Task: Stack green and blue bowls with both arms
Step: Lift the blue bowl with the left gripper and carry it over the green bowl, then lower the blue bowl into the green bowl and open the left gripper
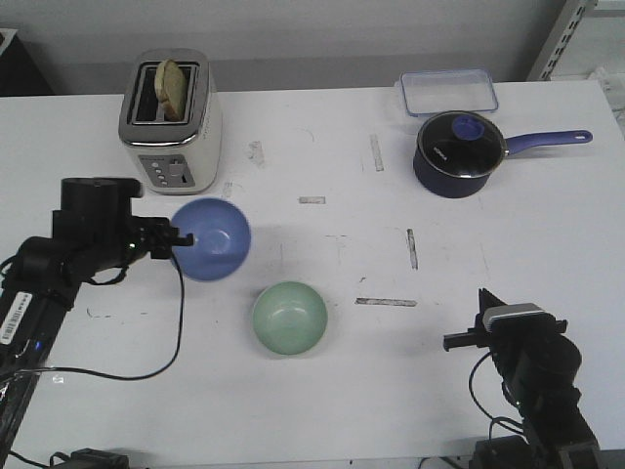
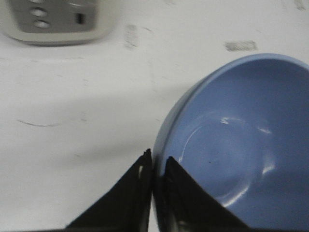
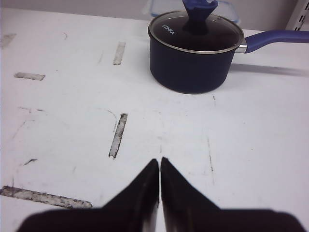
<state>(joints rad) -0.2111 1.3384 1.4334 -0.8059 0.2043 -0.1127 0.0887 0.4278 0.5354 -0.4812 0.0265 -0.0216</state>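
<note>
The periwinkle blue bowl [image 1: 212, 237] is left of the table's centre. My left gripper [image 1: 182, 237] is shut on its left rim, one finger inside and one outside; the bowl looks tilted. In the left wrist view the blue bowl [image 2: 241, 145] fills the right half, with my left gripper [image 2: 155, 162] pinching its rim. The pale mint green bowl [image 1: 290, 318] sits upright on the table, below and right of the blue one. My right gripper [image 1: 459, 341] is shut and empty at the front right; in the right wrist view it [image 3: 160, 164] hangs over bare table.
A silver toaster [image 1: 171, 119] with bread in a slot stands at the back left, close behind the blue bowl. A dark navy saucepan [image 1: 459, 152] with a long handle and a clear plastic container [image 1: 448, 92] stand at the back right. Worn tape marks [image 1: 386, 302] dot the white table.
</note>
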